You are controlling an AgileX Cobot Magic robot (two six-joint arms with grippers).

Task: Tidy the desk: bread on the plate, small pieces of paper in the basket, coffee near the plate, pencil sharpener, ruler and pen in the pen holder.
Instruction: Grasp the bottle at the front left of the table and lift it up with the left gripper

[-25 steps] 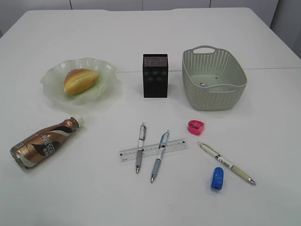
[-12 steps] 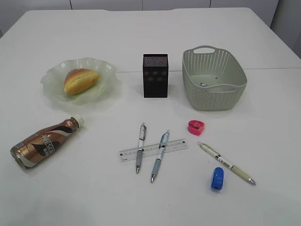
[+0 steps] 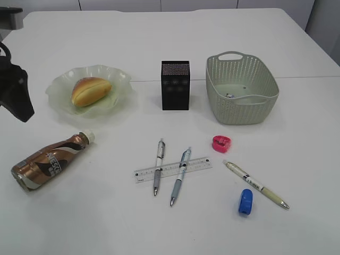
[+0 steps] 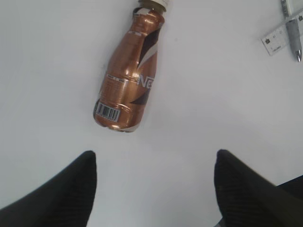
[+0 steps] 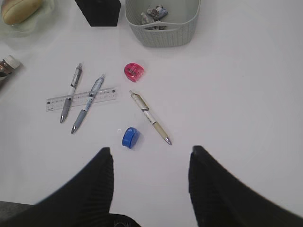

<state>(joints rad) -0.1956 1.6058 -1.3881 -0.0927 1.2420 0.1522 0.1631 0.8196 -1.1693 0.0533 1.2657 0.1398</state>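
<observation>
Change since earlier: the left arm [image 3: 15, 87] had come into the exterior view at the far left edge, where no arm showed before; the things on the bench [image 3: 297, 58] lay as they had
Left claw [image 4: 154, 189]: fingers spread wide, holding nothing, hanging above the bench
Coffee bottle [image 4: 129, 78]: lying on its side just ahead of the left claw, base with the barcode toward the fingers, white cap pointing away
Right claw [image 5: 150, 182]: fingers partly open, empty, above bare bench
Blue pencil sharpener [image 5: 129, 136]: nearest thing ahead of the right claw, slightly to its left
Beige pen [image 5: 150, 117]: just beyond the blue sharpener, lying at a slant, apart from it
Pink pencil sharpener [image 5: 134, 72]: farther ahead, between the beige pen and the basket
Ruler [image 5: 81, 99]: ahead and left of the right claw, with two pens [image 5: 87, 102] lying across it
Basket [image 5: 163, 32]: far ahead of the right claw, crumpled paper [image 5: 152, 13] inside
Pen holder [image 3: 175, 85]: upright, left of the basket, well ahead of both claws
Bread [image 3: 91, 90]: on the plate [image 3: 119, 79], beyond the bottle's cap end
</observation>
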